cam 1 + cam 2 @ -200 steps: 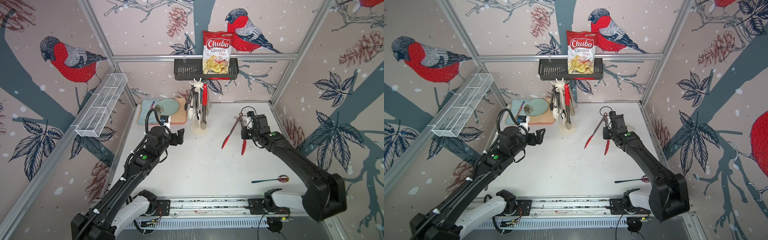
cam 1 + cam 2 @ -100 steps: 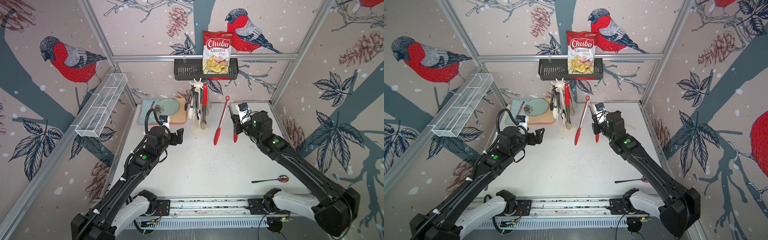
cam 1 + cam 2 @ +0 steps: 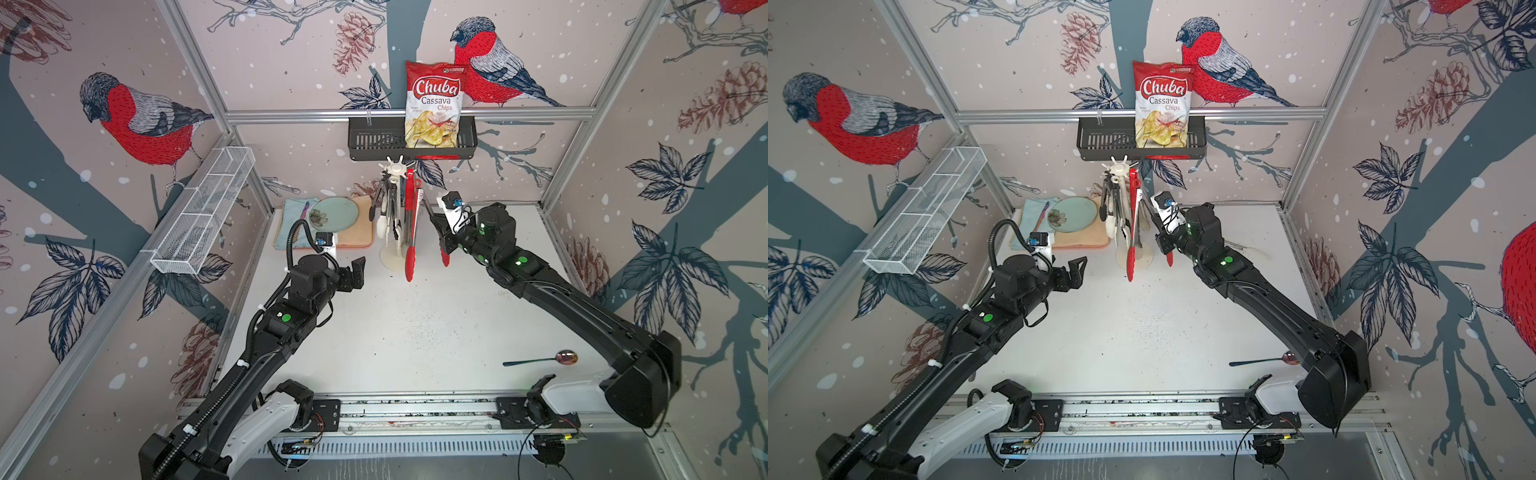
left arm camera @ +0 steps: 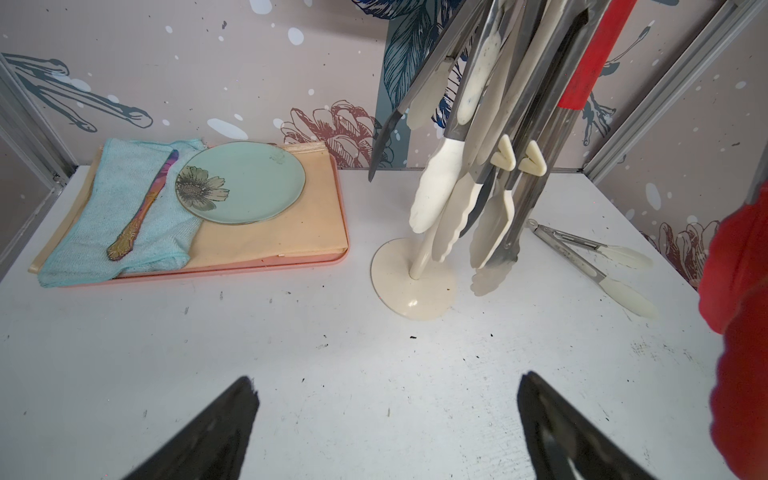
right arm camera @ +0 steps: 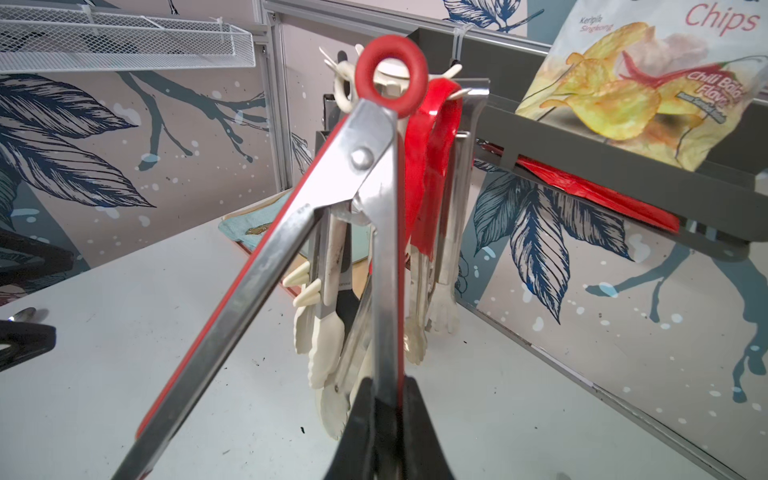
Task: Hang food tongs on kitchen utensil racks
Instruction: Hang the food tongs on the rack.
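Right wrist view: right gripper (image 5: pixel 384 399), black jaws pinching one arm of the red-tipped steel food tongs with red ring end (image 5: pixel 374 187).
Held tongs: upright, off the table, ring in front of the star-shaped head of the cream-white pole utensil rack on a round disc base (image 4: pixel 409 299); hooked or not, cannot tell.
Rack load: white-tipped hanging tongs (image 4: pixel 436 187); red-handled hanging tongs (image 4: pixel 590 66).
Left gripper (image 4: pixel 386 399): jaws spread wide, holding nothing, near the rack base.
White table (image 3: pixel 395 332): white-tipped steel tongs (image 4: pixel 598 262) lying beyond the rack; dark-handled shiny spoon (image 3: pixel 540 359).

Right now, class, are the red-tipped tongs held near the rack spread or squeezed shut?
Spread: in the right wrist view the tongs splay in a V from their rivet; the right fingers clamp only one arm.
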Controlling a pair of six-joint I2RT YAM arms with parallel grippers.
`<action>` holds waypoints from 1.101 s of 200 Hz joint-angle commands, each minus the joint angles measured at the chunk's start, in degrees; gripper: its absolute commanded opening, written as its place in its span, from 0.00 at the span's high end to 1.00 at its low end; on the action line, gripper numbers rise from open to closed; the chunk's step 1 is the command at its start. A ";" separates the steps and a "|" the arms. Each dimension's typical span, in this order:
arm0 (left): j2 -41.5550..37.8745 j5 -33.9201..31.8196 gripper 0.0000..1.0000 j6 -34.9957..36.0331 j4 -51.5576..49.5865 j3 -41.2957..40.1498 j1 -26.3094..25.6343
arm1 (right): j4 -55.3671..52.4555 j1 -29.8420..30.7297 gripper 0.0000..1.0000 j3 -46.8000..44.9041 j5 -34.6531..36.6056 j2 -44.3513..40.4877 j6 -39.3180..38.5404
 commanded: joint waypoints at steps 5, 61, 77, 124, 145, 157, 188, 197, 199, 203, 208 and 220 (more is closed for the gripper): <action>-0.62 -0.73 0.04 -0.75 0.05 -0.21 0.11 | 3.33 0.53 1.00 2.20 -2.43 2.07 -0.66; -1.53 -1.19 0.04 -0.60 -0.88 -0.39 0.12 | 3.48 0.52 1.00 3.77 -2.03 4.80 -0.17; -1.69 -1.29 0.04 -0.35 -1.05 -0.50 0.12 | 3.62 0.29 1.00 3.86 -1.88 5.07 0.09; -1.78 -1.12 0.04 -0.24 -1.26 -0.57 0.21 | 4.36 -0.16 1.00 3.93 -1.93 4.94 0.33; -1.57 -0.69 0.04 -0.16 -1.25 -0.53 0.21 | 4.39 -0.63 1.00 3.99 -1.95 5.06 0.45; -1.57 -0.73 0.04 -0.14 -1.09 -0.50 0.29 | 4.45 -0.94 1.00 4.02 -2.16 5.07 0.79; -1.52 -0.64 0.04 0.03 -0.99 -0.31 0.23 | 4.46 -1.82 1.00 4.28 -3.37 5.79 1.49; -1.43 -0.60 0.04 0.14 -0.99 -0.24 0.26 | 4.43 -2.04 1.00 4.44 -3.82 6.11 1.65; -1.43 -0.59 0.04 0.16 -0.99 -0.28 0.29 | 4.45 -2.08 1.00 4.52 -3.86 6.14 1.70; -1.43 -0.61 0.04 0.18 -0.95 -0.21 0.30 | 4.46 -2.12 1.00 4.55 -4.00 6.27 1.63; -1.43 -0.59 0.04 0.14 -1.07 -0.23 0.30 | 4.46 -2.18 1.00 4.67 -4.13 6.45 1.63; -1.43 -0.59 0.04 0.23 -1.04 -0.21 0.38 | 4.37 -2.18 1.00 4.93 -4.37 6.82 1.73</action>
